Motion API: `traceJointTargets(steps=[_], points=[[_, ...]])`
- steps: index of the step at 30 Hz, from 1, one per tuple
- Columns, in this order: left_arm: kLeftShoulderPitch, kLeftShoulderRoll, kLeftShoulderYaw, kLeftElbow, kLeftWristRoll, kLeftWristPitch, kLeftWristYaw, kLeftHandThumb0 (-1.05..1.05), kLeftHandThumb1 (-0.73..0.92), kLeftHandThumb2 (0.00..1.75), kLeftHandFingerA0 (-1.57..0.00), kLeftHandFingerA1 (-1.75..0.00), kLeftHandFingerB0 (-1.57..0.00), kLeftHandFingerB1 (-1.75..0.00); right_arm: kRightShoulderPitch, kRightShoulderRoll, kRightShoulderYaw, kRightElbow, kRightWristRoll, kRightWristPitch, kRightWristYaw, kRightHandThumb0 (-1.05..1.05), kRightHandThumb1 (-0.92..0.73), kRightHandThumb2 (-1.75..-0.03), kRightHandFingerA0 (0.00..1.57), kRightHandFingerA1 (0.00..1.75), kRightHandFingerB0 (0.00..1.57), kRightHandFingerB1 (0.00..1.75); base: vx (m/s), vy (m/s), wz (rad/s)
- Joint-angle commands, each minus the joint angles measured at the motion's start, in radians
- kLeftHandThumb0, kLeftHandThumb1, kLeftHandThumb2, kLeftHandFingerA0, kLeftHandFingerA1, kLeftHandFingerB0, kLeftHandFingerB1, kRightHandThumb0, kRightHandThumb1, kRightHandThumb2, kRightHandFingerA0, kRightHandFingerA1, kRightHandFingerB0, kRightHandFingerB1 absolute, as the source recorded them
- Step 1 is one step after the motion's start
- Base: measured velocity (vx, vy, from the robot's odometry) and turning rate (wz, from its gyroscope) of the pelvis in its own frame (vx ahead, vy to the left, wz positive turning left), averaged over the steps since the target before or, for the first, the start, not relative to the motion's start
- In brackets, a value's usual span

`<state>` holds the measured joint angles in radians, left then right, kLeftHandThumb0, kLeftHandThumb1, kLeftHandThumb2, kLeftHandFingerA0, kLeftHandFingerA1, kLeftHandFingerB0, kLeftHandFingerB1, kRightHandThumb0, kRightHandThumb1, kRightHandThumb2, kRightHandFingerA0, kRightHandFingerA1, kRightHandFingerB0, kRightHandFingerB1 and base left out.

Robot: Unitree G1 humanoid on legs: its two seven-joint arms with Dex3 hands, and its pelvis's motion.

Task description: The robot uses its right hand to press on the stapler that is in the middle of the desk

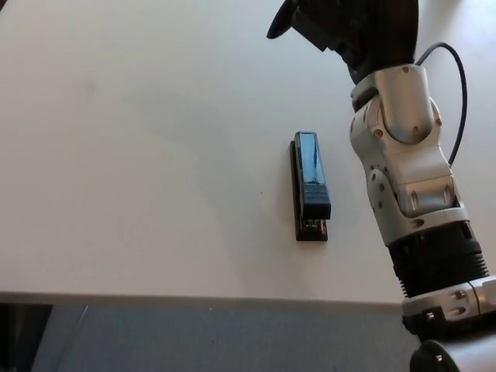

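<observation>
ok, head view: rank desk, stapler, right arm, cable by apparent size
1. Desk, fills most of the frame.
2. Right arm, though it is nearer the camera, so it looks inflated.
3. Stapler.
4. Cable, a thin loop; only part shows.

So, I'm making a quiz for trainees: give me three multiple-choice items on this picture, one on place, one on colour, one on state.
1. Where is the right hand relative to the stapler?
A on top of it
B beyond it, at the top edge
C at the desk's near edge

2. What colour is the stapler?
A black
B red
C white

3. What state is the stapler in?
A held in the air
B standing on end
C lying flat on the desk, untouched

Key: 1 B, the hand is up top; 2 A, dark body; 3 C, nothing touches it.
</observation>
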<state>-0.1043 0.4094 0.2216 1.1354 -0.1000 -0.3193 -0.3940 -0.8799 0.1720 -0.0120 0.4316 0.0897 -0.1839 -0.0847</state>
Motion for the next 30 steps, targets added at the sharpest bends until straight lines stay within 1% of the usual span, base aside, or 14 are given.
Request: traceJointTargets(steps=[1,6,9,12,14,15,16,21,22,23,24,26,27,30], points=[[0.000,0.039,-0.009,0.014,0.019,0.077,0.020,-0.61,0.86,0.95,0.00,-0.17,0.00,-0.17,0.642,-0.879,-1.099,-0.365,0.362,0.212,0.355,-0.14,-0.62,-0.87,1.35,1.08,0.91,0.99,0.00,0.000,0.00],[-0.014,0.023,0.022,0.047,-0.017,0.063,0.006,-0.48,0.92,0.82,-0.01,-0.18,-0.03,-0.21,0.752,-0.925,-1.202,-0.229,0.424,0.176,0.368,-0.15,-0.57,-0.98,1.28,1.13,0.93,0.96,-0.02,-0.009,0.09],[-0.013,0.019,0.021,0.045,-0.018,0.070,0.014,-0.48,0.92,0.82,0.00,-0.17,-0.03,-0.21,0.832,-0.913,-1.225,-0.231,0.431,0.149,0.372,-0.15,-0.65,-0.83,1.27,1.14,0.94,0.91,0.00,0.000,0.00],[-0.010,0.015,0.025,0.042,-0.021,0.071,0.022,-0.49,0.92,0.80,-0.03,-0.17,-0.04,-0.22,0.841,-0.905,-1.214,-0.228,0.451,0.143,0.359,-0.15,-0.57,-1.01,1.28,1.17,0.93,0.96,0.00,0.000,0.00],[-0.014,0.012,0.026,0.048,-0.022,0.068,0.017,-0.49,0.92,0.81,0.00,-0.17,-0.04,-0.22,0.852,-0.903,-1.212,-0.224,0.458,0.147,0.350,-0.15,-0.62,-0.86,1.29,1.13,0.94,0.97,0.00,0.000,0.00],[-0.016,0.012,0.023,0.049,-0.019,0.062,0.018,-0.49,0.92,0.80,-0.01,-0.17,-0.04,-0.22,0.856,-0.901,-1.209,-0.229,0.454,0.153,0.333,-0.12,-0.52,-1.05,1.28,1.16,0.95,0.97,0.00,0.000,0.00],[-0.018,0.013,0.023,0.048,-0.019,0.068,0.018,-0.50,0.92,0.81,-0.01,-0.17,-0.04,-0.22,0.856,-0.896,-1.206,-0.237,0.453,0.168,0.312,-0.14,-0.63,-0.82,1.32,1.08,0.97,0.94,0.00,0.000,0.00],[-0.032,0.018,0.022,0.048,-0.018,0.076,0.017,-0.50,0.92,0.82,0.00,-0.16,-0.03,-0.20,0.832,-0.858,-1.189,-0.208,0.437,0.111,0.215,-0.34,-0.73,-0.61,1.24,1.15,0.73,0.50,0.00,0.000,0.00],[-0.036,0.017,0.025,0.050,-0.022,0.082,0.013,-0.49,0.92,0.83,0.00,-0.15,-0.02,-0.18,0.821,-0.843,-1.191,-0.207,0.447,0.098,0.199,-0.39,-0.71,-0.61,1.13,1.04,0.64,0.44,0.00,0.000,0.00],[-0.038,0.018,0.022,0.049,-0.018,0.079,0.016,-0.49,0.92,0.82,-0.01,-0.17,-0.02,-0.20,0.825,-0.836,-1.188,-0.196,0.445,0.074,0.207,-0.52,-0.72,-0.62,0.88,0.57,0.43,0.35,0.00,0.000,0.00],[-0.040,0.019,0.017,0.048,-0.012,0.075,0.021,-0.49,0.92,0.82,-0.01,-0.17,-0.02,-0.20,0.832,-0.827,-1.184,-0.181,0.439,0.041,0.223,-0.52,-0.72,-0.62,0.88,0.57,0.43,0.35,0.00,0.000,0.00],[-0.047,0.022,0.017,0.051,-0.011,0.080,0.021,-0.50,0.92,0.82,-0.02,-0.20,-0.04,-0.22,0.864,-0.828,-1.168,-0.121,0.452,0.027,0.322,-0.74,-0.55,-0.90,0.12,0.40,0.01,0.23,0.00,0.000,0.00],[-0.049,0.021,0.020,0.048,-0.016,0.086,0.019,-0.50,0.92,0.80,-0.03,-0.20,-0.04,-0.22,0.915,-0.835,-1.135,-0.090,0.417,0.021,0.386,-0.94,-0.67,-0.98,0.00,0.00,0.00,0.06,0.00,0.000,0.00],[-0.061,0.020,0.022,0.047,-0.016,0.082,0.021,-0.48,0.92,0.81,0.00,-0.17,-0.03,-0.20,0.989,-0.826,-1.067,-0.022,0.329,0.025,0.409,-0.92,-0.66,-0.97,0.00,0.00,0.00,0.02,0.00,0.000,0.00]])
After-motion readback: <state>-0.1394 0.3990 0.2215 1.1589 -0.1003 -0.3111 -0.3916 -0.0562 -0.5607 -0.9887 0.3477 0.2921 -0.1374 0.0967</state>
